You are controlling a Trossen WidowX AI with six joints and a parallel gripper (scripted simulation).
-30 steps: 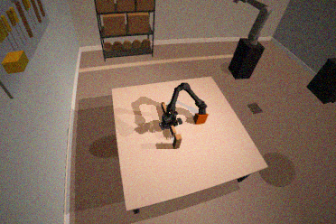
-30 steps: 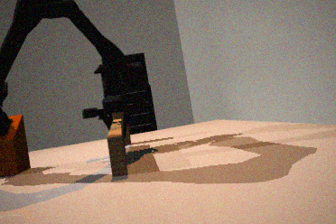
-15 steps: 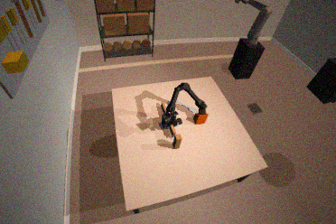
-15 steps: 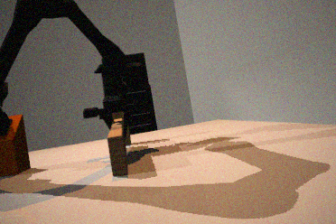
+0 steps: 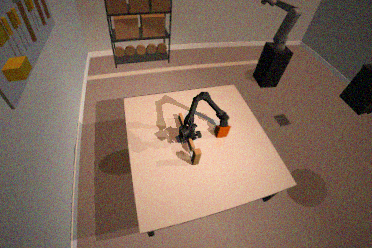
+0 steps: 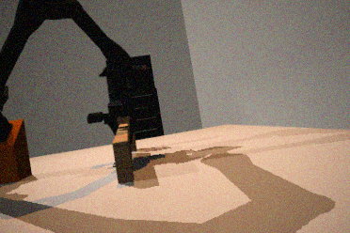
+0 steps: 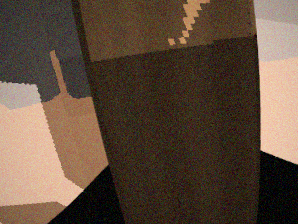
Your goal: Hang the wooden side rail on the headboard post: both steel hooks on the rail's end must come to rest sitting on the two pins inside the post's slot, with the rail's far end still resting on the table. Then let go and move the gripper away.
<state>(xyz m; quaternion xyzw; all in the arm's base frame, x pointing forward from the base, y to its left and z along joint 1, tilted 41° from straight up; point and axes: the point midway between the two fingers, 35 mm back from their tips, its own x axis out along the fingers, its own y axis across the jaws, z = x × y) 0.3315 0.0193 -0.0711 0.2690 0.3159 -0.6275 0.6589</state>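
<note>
The wooden side rail runs under the gripper towards the headboard post; in the wrist view it fills the middle, mostly in shadow. The headboard post is a short wooden block standing upright on the table. My gripper is shut on the rail, partway along it, with black fingers on both sides. The rail's near end is close to or at the post; from these views I cannot tell if they touch. The hooks, pins and slot cannot be made out. Whether the far end touches the table is unclear.
The arm's orange base block stands on the pale table, to one side of the rail. The arm arches over from it. Shadows of the arm lie on the table. Shelves and another arm on a pedestal stand beyond the table.
</note>
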